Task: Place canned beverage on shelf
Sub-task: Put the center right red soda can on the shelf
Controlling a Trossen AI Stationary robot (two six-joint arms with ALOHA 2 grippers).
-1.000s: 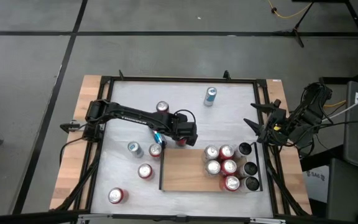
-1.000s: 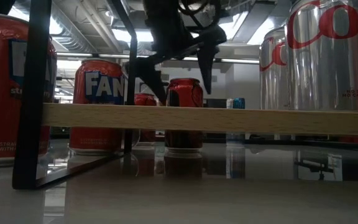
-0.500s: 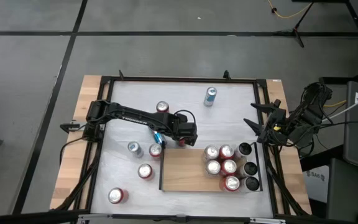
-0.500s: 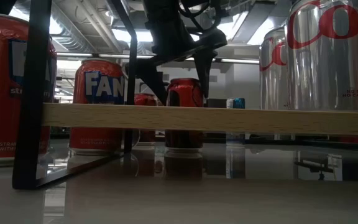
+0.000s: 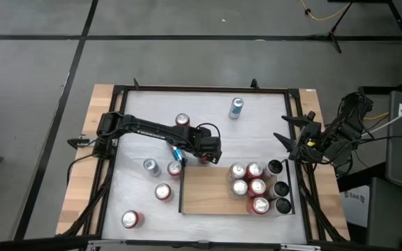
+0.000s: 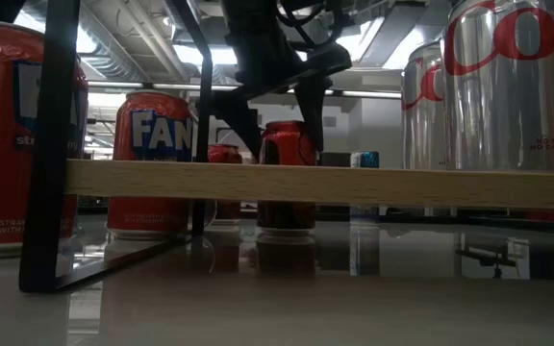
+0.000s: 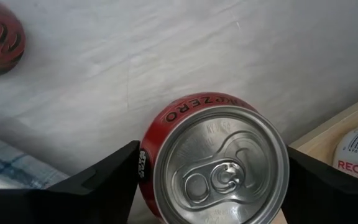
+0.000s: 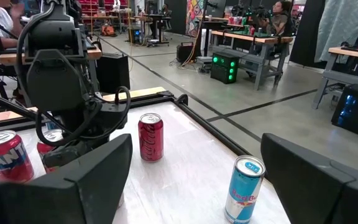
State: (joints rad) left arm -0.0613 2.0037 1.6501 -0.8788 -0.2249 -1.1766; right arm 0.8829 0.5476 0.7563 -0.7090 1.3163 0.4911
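Observation:
A red Coke Zero can (image 7: 215, 163) stands upright on the white table just beyond the far edge of the wooden shelf (image 5: 204, 192). It also shows in the low view (image 6: 287, 178), behind the shelf board (image 6: 354, 183). My left gripper (image 5: 205, 155) is above it, its fingers shut on the can's sides. My right gripper (image 5: 289, 141) waits open and empty at the table's right edge; its fingers stand wide apart in the right wrist view (image 8: 194, 165). Several cans (image 5: 255, 187) stand on the shelf's right end. My left gripper pinches the can between its two fingers, one on each side of the wall just under the top rim (image 7: 148, 155). The fingers (image 6: 308, 106) come from above, pointing down. The can stands upright with its base on the table.
Loose cans stand on the table: a red one (image 5: 182, 120) and a blue one (image 5: 236, 107) at the far side, a silver one (image 5: 151, 166) and red ones (image 5: 175, 168) (image 5: 162, 191) (image 5: 130, 219) to the left. The shelf's left half is bare. People and desks show beyond the table.
In the low view my left gripper's fingers have drawn closer together around the top of the red can until they stand at its sides. The can has stayed in place on the table.

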